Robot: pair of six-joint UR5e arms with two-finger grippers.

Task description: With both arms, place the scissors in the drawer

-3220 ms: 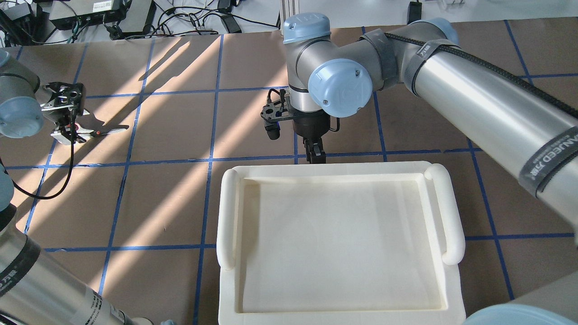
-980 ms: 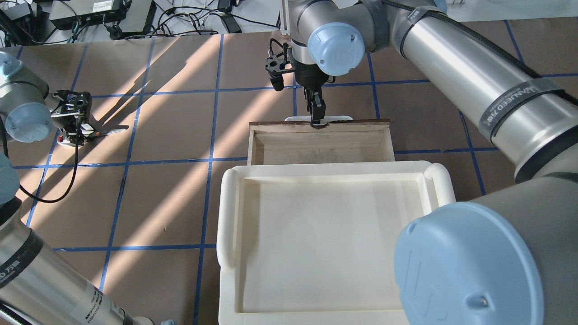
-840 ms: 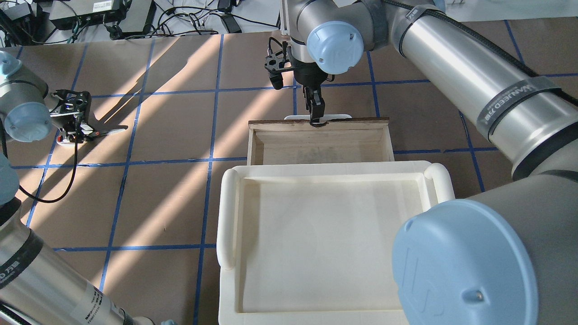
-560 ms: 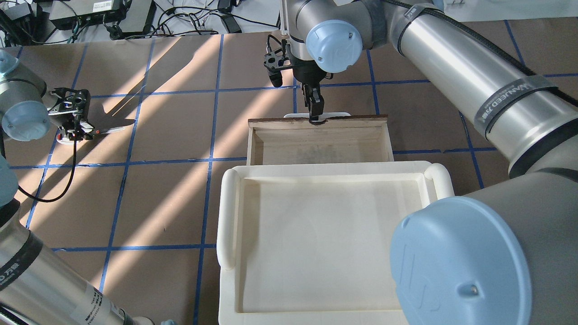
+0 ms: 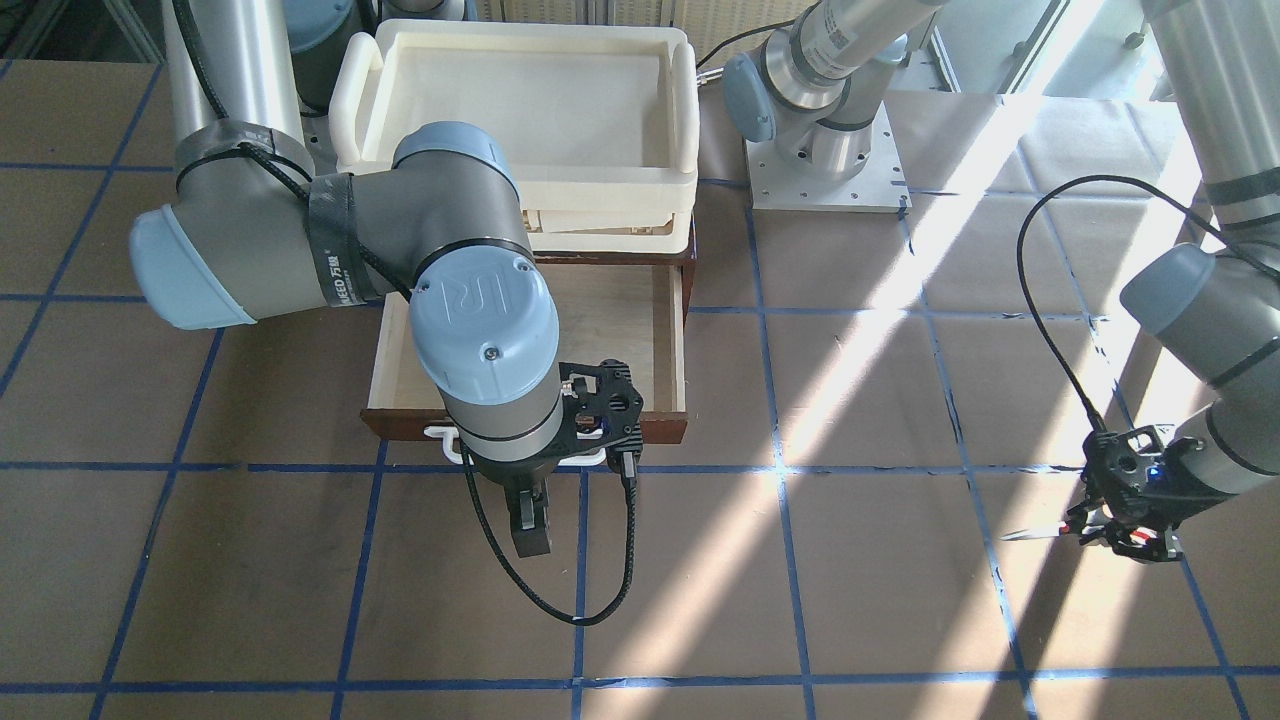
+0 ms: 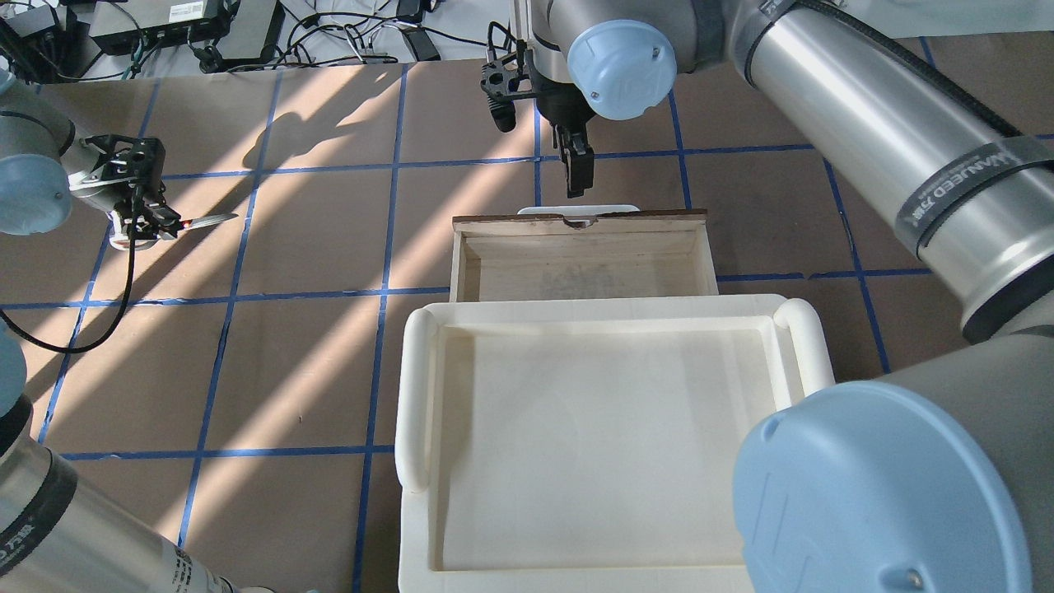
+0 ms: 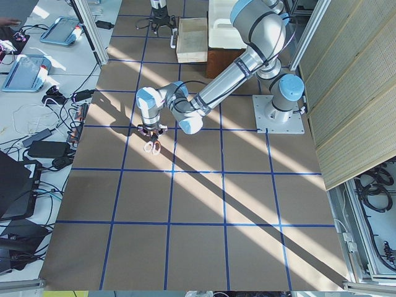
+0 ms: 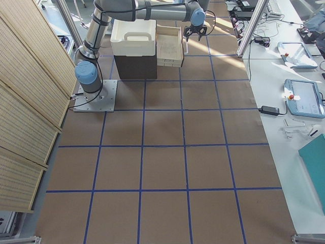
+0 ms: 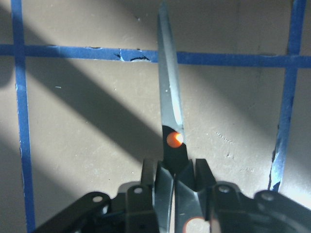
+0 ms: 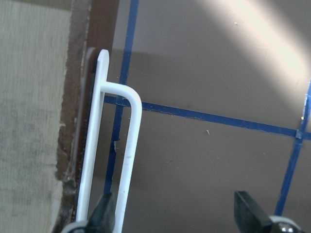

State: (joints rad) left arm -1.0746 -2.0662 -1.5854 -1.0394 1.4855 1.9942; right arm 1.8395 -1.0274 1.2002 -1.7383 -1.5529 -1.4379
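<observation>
The drawer (image 6: 580, 265) stands pulled open under the cream tray, its pale inside empty, and it also shows in the front view (image 5: 610, 330). Its white bar handle (image 6: 576, 211) faces away from me. My right gripper (image 6: 576, 177) hangs open just beyond the handle and apart from it. In the right wrist view the handle (image 10: 130, 145) lies beside one of the spread fingers (image 10: 104, 213). My left gripper (image 6: 142, 216) is shut on the scissors (image 6: 210, 220) at the far left. The dark blade (image 9: 170, 111) sticks out from the closed fingers (image 9: 165, 194) over the table.
A large cream plastic tray (image 6: 420, 395) sits on top of the cabinet, nearer to me than the open drawer. The table is brown with blue tape lines (image 6: 387, 247). Cables and boxes (image 6: 198, 25) lie beyond the far edge.
The drawer went from shut to pulled open. My right gripper has let go of the handle and moved away beyond it. My left gripper has risen a little with the scissors.
</observation>
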